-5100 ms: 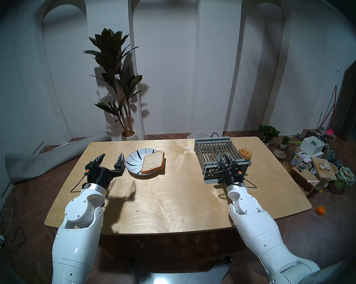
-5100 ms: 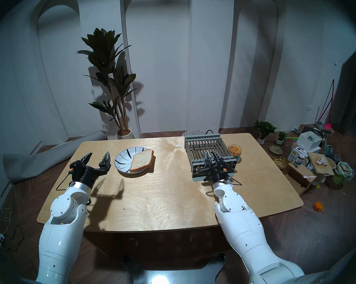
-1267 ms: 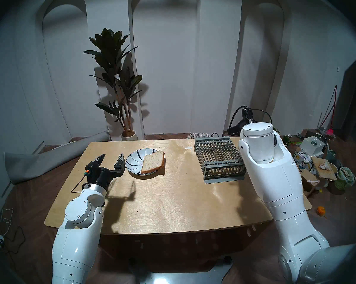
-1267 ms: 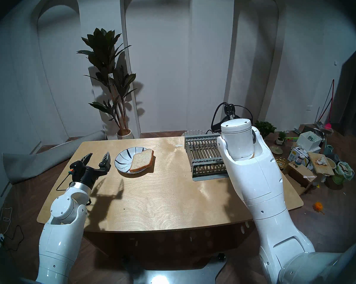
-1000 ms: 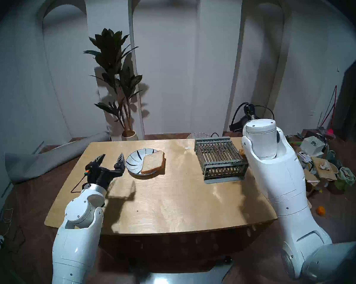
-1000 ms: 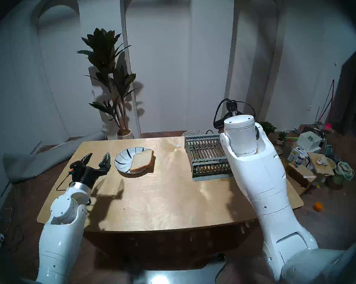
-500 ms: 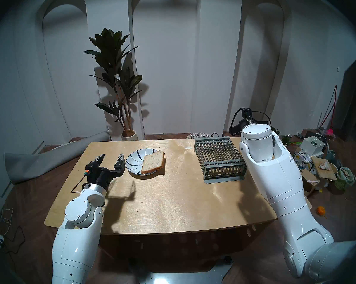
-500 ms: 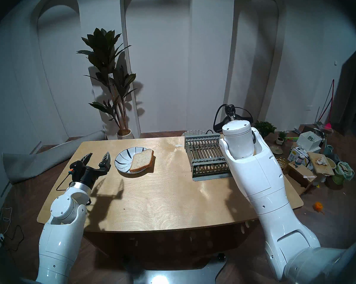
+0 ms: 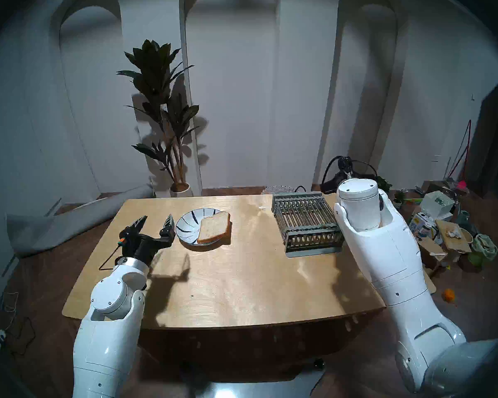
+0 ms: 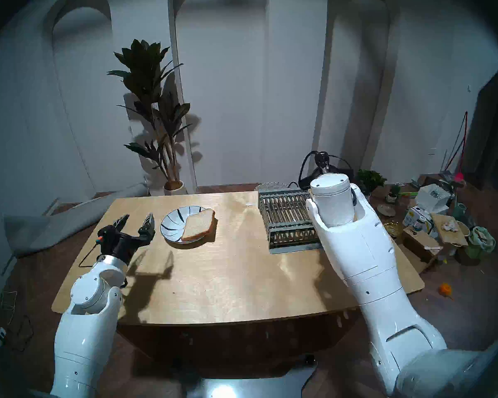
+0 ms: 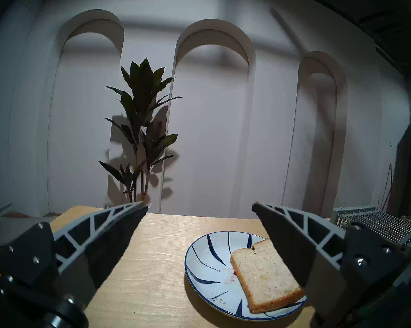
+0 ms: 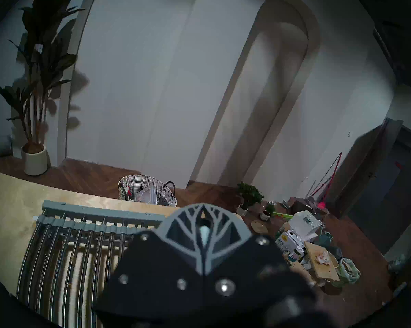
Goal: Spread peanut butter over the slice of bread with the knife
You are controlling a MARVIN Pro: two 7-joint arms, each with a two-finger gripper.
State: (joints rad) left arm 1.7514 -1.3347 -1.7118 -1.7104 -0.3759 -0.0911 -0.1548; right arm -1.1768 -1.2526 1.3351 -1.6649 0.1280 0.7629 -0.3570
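Currently my right gripper [image 12: 202, 211], clamped on the knife [image 12: 204, 234], hangs well right of the bread slice [image 9: 214, 227]; my wide-open left gripper [image 9: 157, 216] is nearer.

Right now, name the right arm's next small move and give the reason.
Probably ease the right gripper down beside the rack to load the knife: it is shut on the knife's pale handle, the slice of bread is bare, and no peanut butter shows, likely hidden under that arm.
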